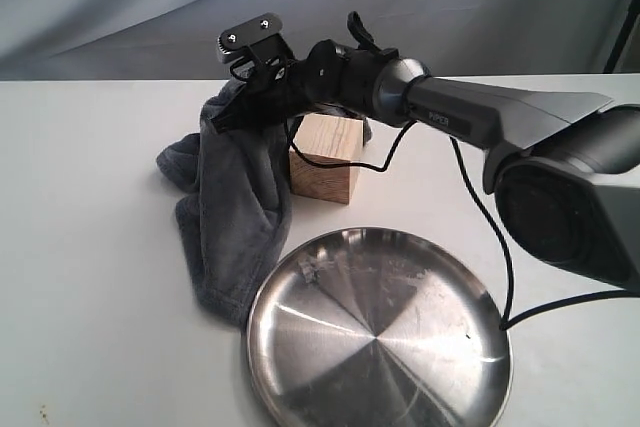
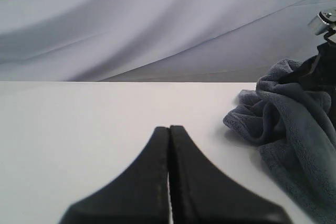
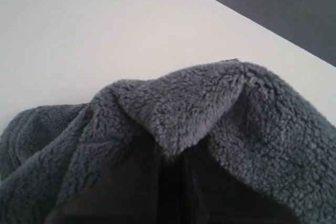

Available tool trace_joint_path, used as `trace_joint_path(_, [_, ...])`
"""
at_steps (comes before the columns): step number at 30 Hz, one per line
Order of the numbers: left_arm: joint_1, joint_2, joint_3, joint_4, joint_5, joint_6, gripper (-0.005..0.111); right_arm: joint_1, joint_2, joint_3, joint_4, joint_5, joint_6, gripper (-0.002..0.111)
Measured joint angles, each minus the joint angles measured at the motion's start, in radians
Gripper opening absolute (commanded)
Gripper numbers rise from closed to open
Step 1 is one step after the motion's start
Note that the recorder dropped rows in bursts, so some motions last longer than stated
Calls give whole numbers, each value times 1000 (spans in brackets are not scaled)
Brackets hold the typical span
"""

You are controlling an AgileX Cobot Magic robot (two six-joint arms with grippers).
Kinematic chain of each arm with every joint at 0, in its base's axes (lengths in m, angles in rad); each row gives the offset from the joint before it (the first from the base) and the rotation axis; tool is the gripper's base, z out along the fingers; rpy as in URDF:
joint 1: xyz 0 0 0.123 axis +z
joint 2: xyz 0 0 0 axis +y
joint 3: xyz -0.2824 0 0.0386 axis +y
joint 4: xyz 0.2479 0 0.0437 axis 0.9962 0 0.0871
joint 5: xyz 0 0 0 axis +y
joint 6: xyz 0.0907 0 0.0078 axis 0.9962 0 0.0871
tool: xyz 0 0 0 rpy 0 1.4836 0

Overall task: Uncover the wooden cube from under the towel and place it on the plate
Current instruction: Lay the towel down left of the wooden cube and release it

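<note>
Where the table comes nearest the exterior camera, the steel plate lies flat, its scuffed surface showing only reflections. Against or just beside its left rim lies the low end of the grey-blue towel, which rises in a bunched fold towards the far side. Just beyond the plate's far rim the wooden cube stands uncovered on the table, outside the plate, with the towel's fold against its left face. Above the cube, the right gripper reaches across from the right and is clamped on the towel's upper edge; its wrist view shows plush cloth draped over the dark fingers. Left of the towel, the left gripper is held high over bare table, jaws pressed together, empty.
</note>
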Motion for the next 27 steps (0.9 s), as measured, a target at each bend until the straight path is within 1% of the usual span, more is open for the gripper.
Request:
trace_joint_path(3, [0,0,0,0,0,0,0,0,40,-57,1,32,0,0])
trace_joint_path(7, [0,0,0,0,0,0,0,0,64,-70,-1,42,0,0])
trace_joint_path(8, [0,0,0,0,0,0,0,0,66,-70,-1,42,0,1])
trace_joint_path(10, [0,0,0,0,0,0,0,0,70,-70,-1,44,0,7])
trace_joint_path(13, [0,0,0,0,0,0,0,0,71,-70,-3,44,0,22])
trace_joint_path(19, [0,0,0,0,0,0,0,0,72,-70,-1,52,2,54])
trace_joint_path(20, [0,0,0,0,0,0,0,0,72,-70,-1,54,2,60])
trace_joint_path(23, [0,0,0,0,0,0,0,0,72,-70,-1,65,2,75])
trace_joint_path(27, [0,0,0,0,0,0,0,0,68,-70,1,74,2,88])
